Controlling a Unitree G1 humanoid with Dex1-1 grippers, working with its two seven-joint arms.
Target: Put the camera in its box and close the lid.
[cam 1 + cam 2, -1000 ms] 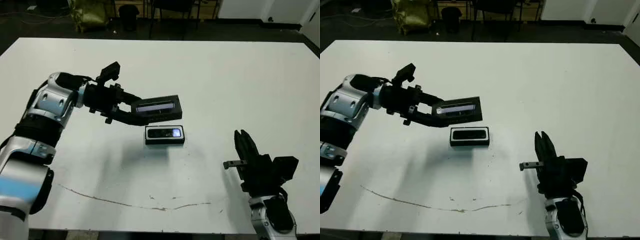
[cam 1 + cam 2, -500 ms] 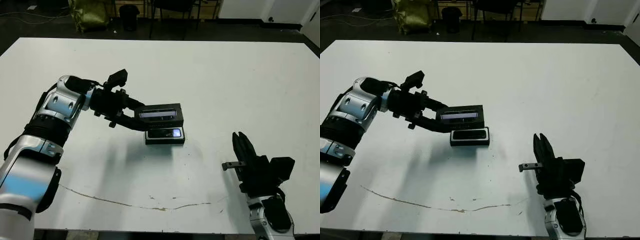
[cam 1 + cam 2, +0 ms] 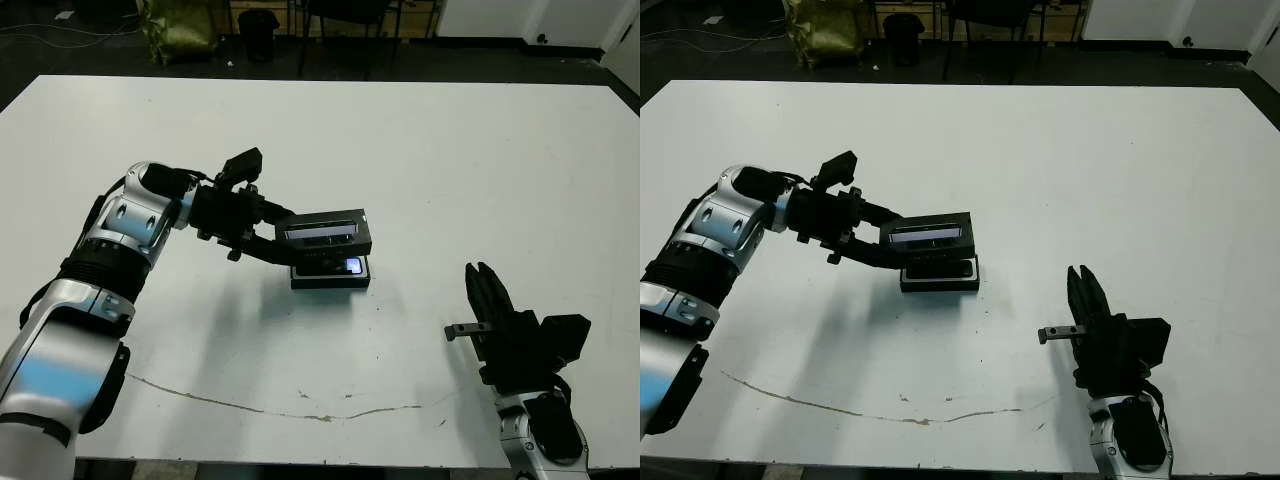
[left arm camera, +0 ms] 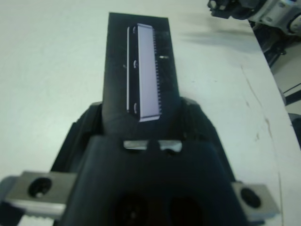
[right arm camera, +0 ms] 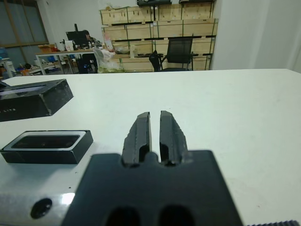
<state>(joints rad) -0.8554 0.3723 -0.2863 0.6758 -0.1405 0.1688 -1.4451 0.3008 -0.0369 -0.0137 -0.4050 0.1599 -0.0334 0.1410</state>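
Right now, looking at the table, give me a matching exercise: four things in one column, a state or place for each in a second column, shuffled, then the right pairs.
Things:
1. lid
2. box
3. left hand
4. right hand

States or places:
A. resting on the white table, partly covered from above
B. empty, fingers together, apart from the other things
C. held in the air, just above the box
D. gripping the lid by one end

Pairs: 1-C, 2-A, 3-D, 4-B
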